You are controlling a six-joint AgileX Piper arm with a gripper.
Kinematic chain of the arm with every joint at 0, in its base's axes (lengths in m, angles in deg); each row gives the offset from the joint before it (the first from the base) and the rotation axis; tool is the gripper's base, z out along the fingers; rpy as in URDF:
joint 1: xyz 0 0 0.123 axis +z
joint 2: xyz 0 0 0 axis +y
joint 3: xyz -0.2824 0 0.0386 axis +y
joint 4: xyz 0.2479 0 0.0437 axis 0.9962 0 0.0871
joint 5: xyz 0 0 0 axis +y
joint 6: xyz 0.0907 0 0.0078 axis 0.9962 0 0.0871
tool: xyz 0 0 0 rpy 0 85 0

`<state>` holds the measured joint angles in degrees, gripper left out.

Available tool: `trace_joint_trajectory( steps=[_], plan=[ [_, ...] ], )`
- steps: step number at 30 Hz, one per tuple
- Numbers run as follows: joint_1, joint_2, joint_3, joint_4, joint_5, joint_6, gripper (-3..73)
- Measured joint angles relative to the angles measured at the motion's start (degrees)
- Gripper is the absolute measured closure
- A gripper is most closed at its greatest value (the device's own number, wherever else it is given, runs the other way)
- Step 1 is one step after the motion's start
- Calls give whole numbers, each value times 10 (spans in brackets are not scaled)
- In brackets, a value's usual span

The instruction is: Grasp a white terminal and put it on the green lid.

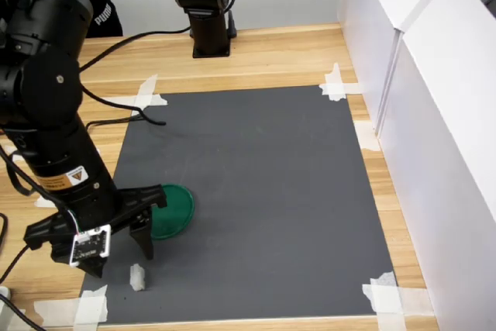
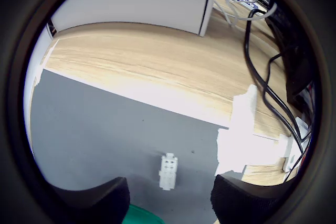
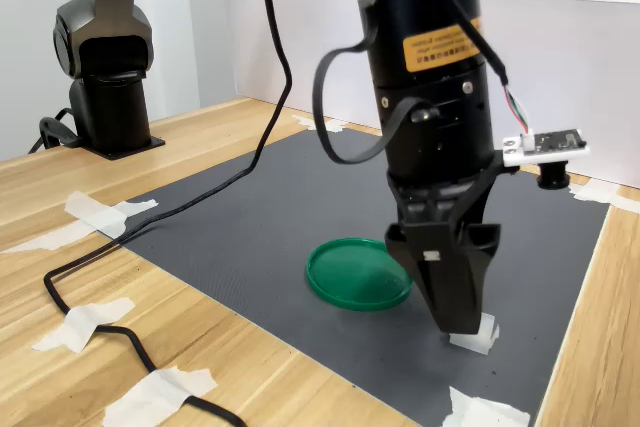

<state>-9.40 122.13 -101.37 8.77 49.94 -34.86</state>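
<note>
The white terminal (image 1: pixel 137 277) is a tiny block lying on the dark grey mat (image 1: pixel 263 191) near the mat's front left corner in the first exterior view. Just behind it lies the flat round green lid (image 1: pixel 174 208), with nothing on it. My gripper (image 1: pixel 122 263) hangs open just above the mat, its fingers spread beside the lid and close over the terminal. In the wrist view the terminal (image 2: pixel 168 171) lies ahead of and between the two dark fingers (image 2: pixel 94 203), and the lid's rim (image 2: pixel 142 216) peeks in. In the second exterior view a finger (image 3: pixel 450 287) partly hides the terminal (image 3: pixel 482 334), beside the lid (image 3: pixel 357 273).
A second black arm's base (image 1: pixel 209 13) stands on the wooden table behind the mat. A black cable (image 3: pixel 150 227) trails over the mat's edge. White tape pieces (image 1: pixel 335 83) hold the mat's corners. White wall panels (image 1: pixel 418 75) close off the first exterior view's right.
</note>
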Motion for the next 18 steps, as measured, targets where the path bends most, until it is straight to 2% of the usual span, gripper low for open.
trace_joint_trajectory(
  steps=[18],
  plan=[
    [3,30,0,3,-30,-5,68]
  ],
)
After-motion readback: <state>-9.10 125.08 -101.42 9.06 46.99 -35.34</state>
